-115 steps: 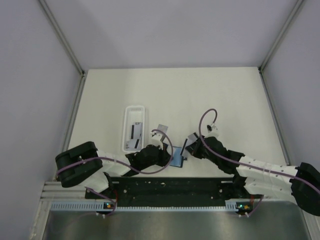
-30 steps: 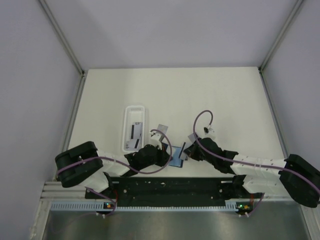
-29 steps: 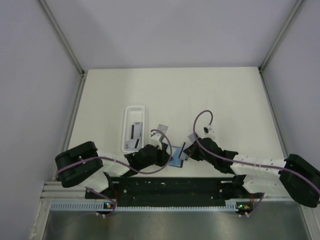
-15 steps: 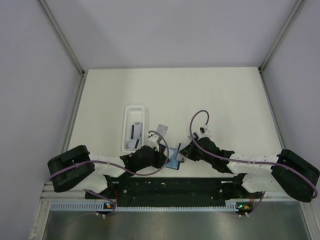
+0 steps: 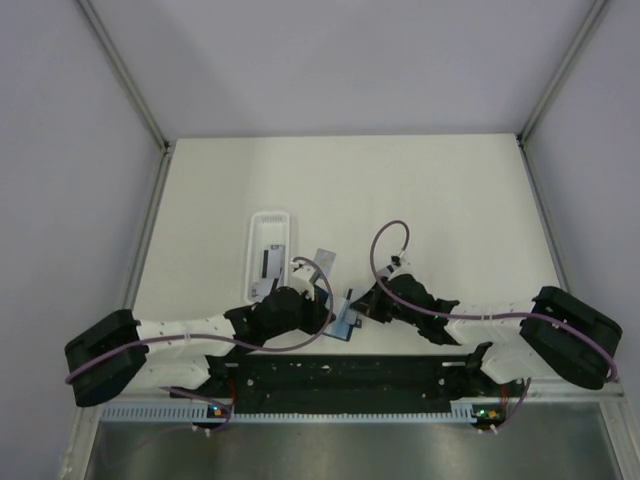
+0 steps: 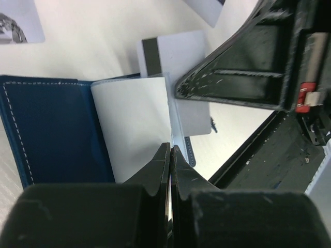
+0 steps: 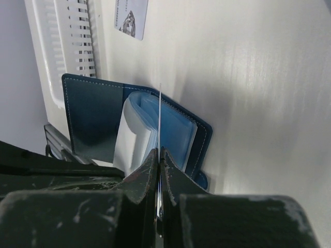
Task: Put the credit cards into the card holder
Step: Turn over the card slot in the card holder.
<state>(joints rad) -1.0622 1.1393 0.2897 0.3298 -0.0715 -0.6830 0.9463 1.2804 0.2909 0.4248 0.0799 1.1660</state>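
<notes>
- The card holder [image 6: 51, 129] lay open at the near edge of the table [image 5: 400, 200], about midway between the two arm bases. Its navy cover was down and its inner leaves were fanned upward.
- The left gripper [image 6: 169, 152] was closed on the edge of one pale leaf [image 6: 137, 124]. We judged that this pinch spread the leaves and steadied the holder, so that a pocket stood open.
- The right gripper [image 7: 158, 155] was clamped on one credit card [image 6: 178, 57], its black stripe showing in the left wrist view. From the right wrist it appeared edge-on, a thin line over the light-blue pockets [image 7: 170, 134].
- We judged that the card was held on edge so that it could slide between the leaves. We could not tell whether its lower edge had already entered a pocket.
- A loose card [image 5: 322, 262] lay just beyond the holder; what looked like more cards sat in the white tray [image 5: 270, 235], further left.
- Both arms were folded back, with their elbows swung wide — the left arm [image 5: 190, 328] out to the left, the right arm [image 5: 490, 322] out to the right. The forearms converged, and the two grippers met almost tip to tip over the holder.
</notes>
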